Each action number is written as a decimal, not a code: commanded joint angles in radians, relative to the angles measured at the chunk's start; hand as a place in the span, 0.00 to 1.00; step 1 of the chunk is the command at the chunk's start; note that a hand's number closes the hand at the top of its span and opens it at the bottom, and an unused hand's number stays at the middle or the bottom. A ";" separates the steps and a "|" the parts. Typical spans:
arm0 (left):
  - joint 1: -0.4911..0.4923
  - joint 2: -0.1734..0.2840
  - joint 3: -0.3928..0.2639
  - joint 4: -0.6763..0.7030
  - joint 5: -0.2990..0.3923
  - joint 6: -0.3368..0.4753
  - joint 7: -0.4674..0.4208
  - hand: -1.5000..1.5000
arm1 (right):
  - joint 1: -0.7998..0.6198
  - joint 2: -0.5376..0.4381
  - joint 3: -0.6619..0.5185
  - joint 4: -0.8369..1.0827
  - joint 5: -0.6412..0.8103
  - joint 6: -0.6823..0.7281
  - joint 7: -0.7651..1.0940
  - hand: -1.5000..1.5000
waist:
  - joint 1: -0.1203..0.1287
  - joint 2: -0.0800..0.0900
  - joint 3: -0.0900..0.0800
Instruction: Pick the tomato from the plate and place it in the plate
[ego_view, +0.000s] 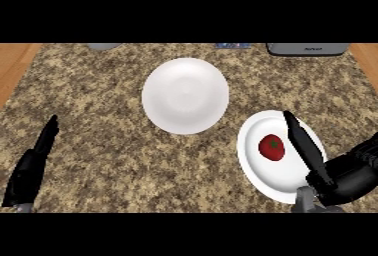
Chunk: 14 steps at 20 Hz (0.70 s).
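A speckled granite bench (96, 105) seen from above holds 2 white plates. A red tomato (272, 147) with a green stem lies near the middle of the right plate (258, 172). The larger plate (185, 95) sits further back, near the centre, apart from the first. The right hand (314, 160) reaches over the right plate, fingers straight, just beside the tomato, holding nothing. The left hand (33, 165) rests open at the left, fingers up.

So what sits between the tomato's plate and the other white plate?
Nothing: the head view shows only bare granite counter between the tomato's plate and the other plate.
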 joint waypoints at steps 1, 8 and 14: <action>-0.005 -0.043 -0.022 0.024 -0.029 0.011 -0.026 0.50 | 0.091 0.010 0.257 -0.013 0.071 -0.234 0.037 0.00 | 0.005 0.008 -0.002; 0.018 0.008 -0.001 -0.040 -0.025 -0.014 -0.005 0.50 | 0.346 -0.058 0.324 0.042 0.179 -0.084 0.298 0.00 | 0.015 0.014 -0.007; -0.016 -0.002 0.011 -0.006 -0.029 -0.016 -0.003 0.50 | 0.422 -0.156 0.335 0.022 0.228 -0.018 0.530 0.00 | 0.026 0.025 -0.010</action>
